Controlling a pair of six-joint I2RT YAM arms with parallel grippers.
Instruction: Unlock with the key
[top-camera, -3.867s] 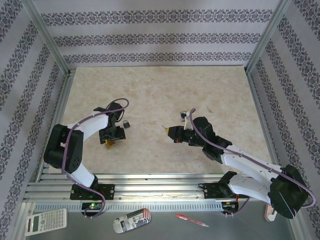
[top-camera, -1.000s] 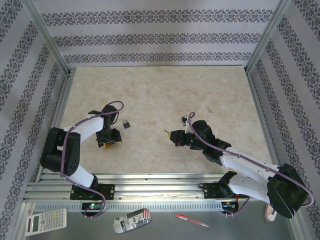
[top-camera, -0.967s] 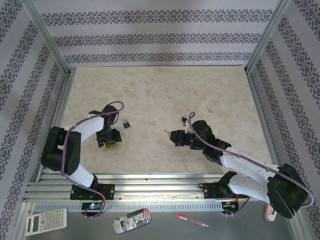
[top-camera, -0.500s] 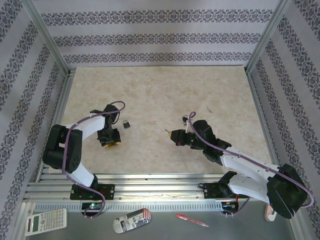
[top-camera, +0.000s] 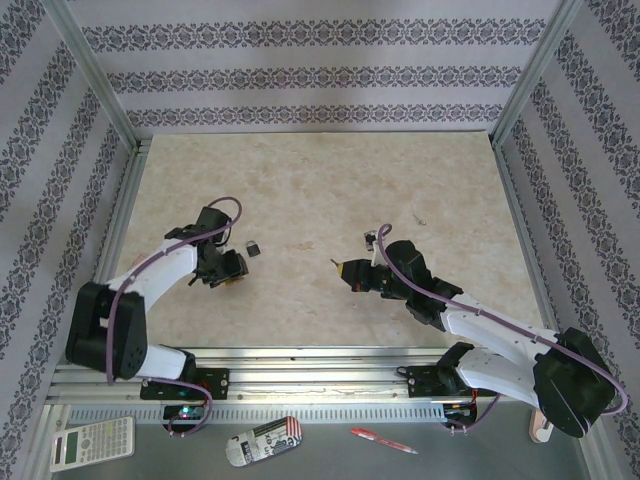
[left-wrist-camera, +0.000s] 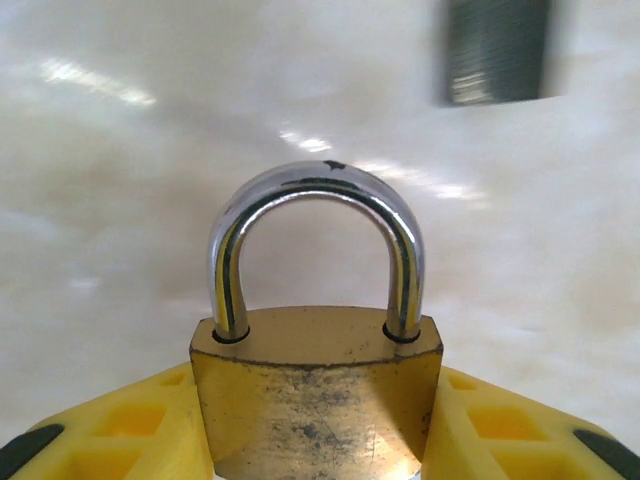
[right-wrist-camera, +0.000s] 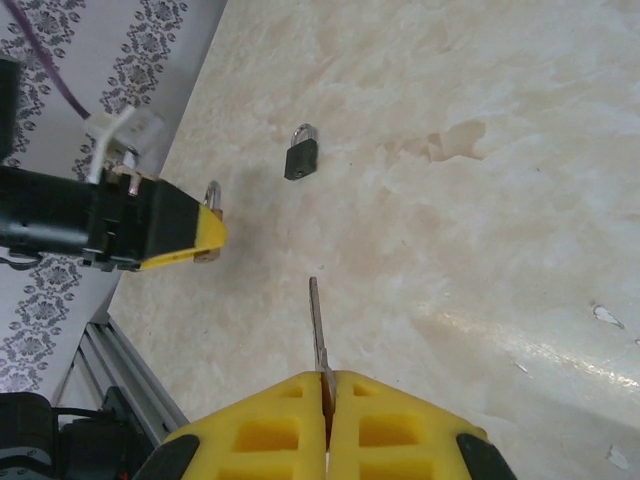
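Observation:
My left gripper (left-wrist-camera: 316, 445) is shut on a brass padlock (left-wrist-camera: 316, 385), its yellow fingers (left-wrist-camera: 140, 425) pressing the body's two sides. The padlock's silver shackle (left-wrist-camera: 315, 195) stands upward, closed. From above, the left gripper (top-camera: 232, 268) sits at the table's left-middle. My right gripper (right-wrist-camera: 325, 385) is shut on the key (right-wrist-camera: 316, 320), whose thin silvery blade sticks straight out in front of the fingertips. The key (top-camera: 333, 263) points left toward the left gripper (right-wrist-camera: 205, 230), with a wide gap of bare table between them.
A small black blocky lock (top-camera: 254, 247) lies on the table just right of the left gripper and shows as the black lock (right-wrist-camera: 300, 155) ahead of the key. A calculator (top-camera: 92, 443), a striped case (top-camera: 263, 440) and a red pen (top-camera: 383, 441) lie on the near ledge.
The left gripper has closed on the brass padlock and risen slightly, its arm swinging outward to the left. The right arm with the key has stayed still.

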